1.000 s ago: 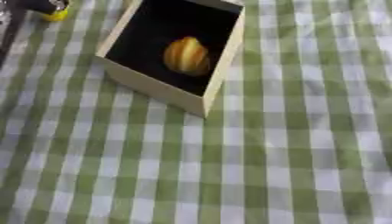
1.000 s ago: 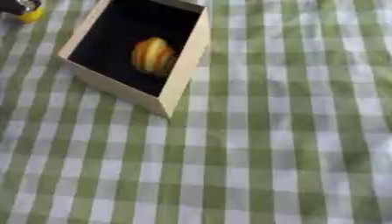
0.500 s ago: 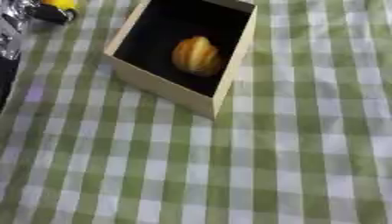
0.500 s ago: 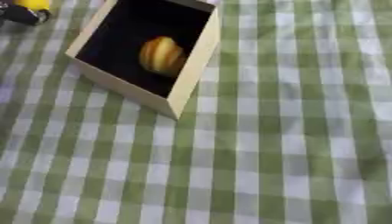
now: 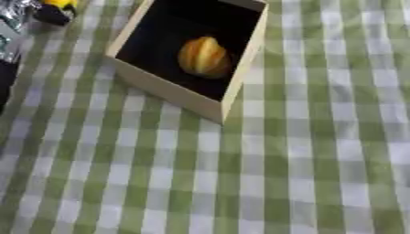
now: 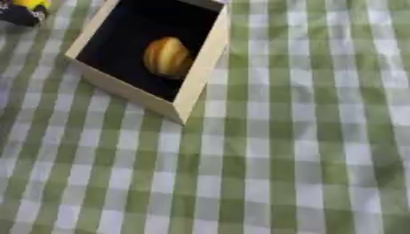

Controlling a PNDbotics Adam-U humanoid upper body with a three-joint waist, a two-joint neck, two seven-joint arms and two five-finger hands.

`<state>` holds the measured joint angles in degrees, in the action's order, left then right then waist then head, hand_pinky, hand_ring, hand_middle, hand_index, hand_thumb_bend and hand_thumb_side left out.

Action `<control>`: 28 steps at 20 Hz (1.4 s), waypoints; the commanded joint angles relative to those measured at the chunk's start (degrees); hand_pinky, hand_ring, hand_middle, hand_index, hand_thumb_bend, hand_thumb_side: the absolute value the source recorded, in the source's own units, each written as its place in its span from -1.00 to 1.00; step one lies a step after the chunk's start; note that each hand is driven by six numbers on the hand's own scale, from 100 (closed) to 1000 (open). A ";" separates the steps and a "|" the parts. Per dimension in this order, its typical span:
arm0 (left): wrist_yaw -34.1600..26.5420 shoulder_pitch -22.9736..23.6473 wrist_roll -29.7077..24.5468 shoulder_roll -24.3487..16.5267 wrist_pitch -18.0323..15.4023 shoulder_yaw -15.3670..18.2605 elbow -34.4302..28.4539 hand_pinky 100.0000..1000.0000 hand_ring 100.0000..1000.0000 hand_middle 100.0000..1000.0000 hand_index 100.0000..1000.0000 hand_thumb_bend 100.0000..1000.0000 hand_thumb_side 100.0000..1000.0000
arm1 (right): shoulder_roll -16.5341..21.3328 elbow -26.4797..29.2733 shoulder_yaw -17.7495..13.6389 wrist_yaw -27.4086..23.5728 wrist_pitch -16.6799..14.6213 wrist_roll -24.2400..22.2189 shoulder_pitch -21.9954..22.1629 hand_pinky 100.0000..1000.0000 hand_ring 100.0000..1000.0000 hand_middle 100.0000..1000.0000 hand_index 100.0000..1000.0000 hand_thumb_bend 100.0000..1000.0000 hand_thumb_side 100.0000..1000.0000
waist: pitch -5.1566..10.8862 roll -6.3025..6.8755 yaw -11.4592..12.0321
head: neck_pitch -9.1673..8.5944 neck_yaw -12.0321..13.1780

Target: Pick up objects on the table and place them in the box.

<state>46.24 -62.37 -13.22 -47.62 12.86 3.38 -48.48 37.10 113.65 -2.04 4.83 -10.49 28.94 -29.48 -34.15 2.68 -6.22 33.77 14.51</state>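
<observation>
Green-checked surface [image 5: 304,151] filling view | box [image 5: 164,91] lying askew, holding ribbed yellow-orange object [image 5: 204,57], long axis near-far | hands unseen, fingers' state untellable.

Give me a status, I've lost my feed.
Neither hand in view. Yellow-orange ribbed object sits inside the box. Small yellow and black thing lies outside, far left of box. Nothing blocking.
</observation>
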 commanded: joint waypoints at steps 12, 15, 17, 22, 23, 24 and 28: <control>-3.05 0.58 -1.90 -1.76 -2.42 -3.52 -12.87 0.21 0.20 0.10 0.32 -1.00 -0.74 | 0.89 0.95 -0.25 -0.23 0.18 -0.51 0.61 0.75 0.60 0.44 0.51 -0.99 0.82 | 5.61 -0.07 1.33 | 1.61 -1.49; -3.35 2.25 -3.68 -2.24 -3.17 -4.91 -18.13 0.20 0.19 0.10 0.31 -1.00 -0.79 | 0.50 0.95 -0.21 -0.16 0.10 -0.56 0.75 0.74 0.60 0.44 0.51 -0.99 0.81 | 7.07 0.07 1.67 | 1.72 -1.86; -4.04 3.54 -4.50 -2.39 -3.52 -5.88 -22.01 0.20 0.18 0.09 0.31 -1.00 -0.80 | 0.20 0.95 -0.22 -0.10 -0.01 -0.55 0.90 0.74 0.60 0.45 0.51 -0.99 0.81 | 8.29 0.34 1.43 | 1.77 -2.29; -10.07 8.80 -5.15 -3.37 -4.16 -10.78 -37.14 0.16 0.10 0.06 0.28 -1.00 -0.77 | -0.41 0.95 -0.18 0.13 -0.29 -0.56 1.25 0.74 0.60 0.46 0.52 -0.99 0.79 | 11.62 1.13 0.52 | 2.22 -4.14; -11.70 9.94 -5.34 -3.75 -4.05 -11.91 -40.61 0.15 0.08 0.04 0.26 -1.00 -0.80 | -0.51 0.95 -0.14 0.17 -0.35 -0.58 1.21 0.74 0.60 0.46 0.52 -0.99 0.79 | 12.11 1.25 0.56 | 2.42 -4.37; -13.31 10.90 -5.57 -4.07 -3.83 -12.95 -43.80 0.14 0.06 0.02 0.25 -1.00 -0.81 | -0.64 0.95 -0.07 0.18 -0.39 -0.61 1.12 0.74 0.60 0.46 0.52 -0.99 0.79 | 12.57 1.37 0.63 | 2.61 -4.49; -17.73 13.53 -6.66 -4.98 -2.33 -16.44 -53.80 0.10 0.03 -0.02 0.21 -1.00 -0.84 | -1.26 0.95 0.28 0.06 -0.47 -0.86 0.65 0.74 0.59 0.46 0.52 -0.98 0.78 | 14.08 1.62 0.95 | 3.51 -5.37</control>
<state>29.91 -48.34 -19.59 -50.05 10.11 -12.59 -98.93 35.16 113.65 -1.61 4.69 -10.68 28.26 -28.05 -21.29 4.49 -5.33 36.83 9.49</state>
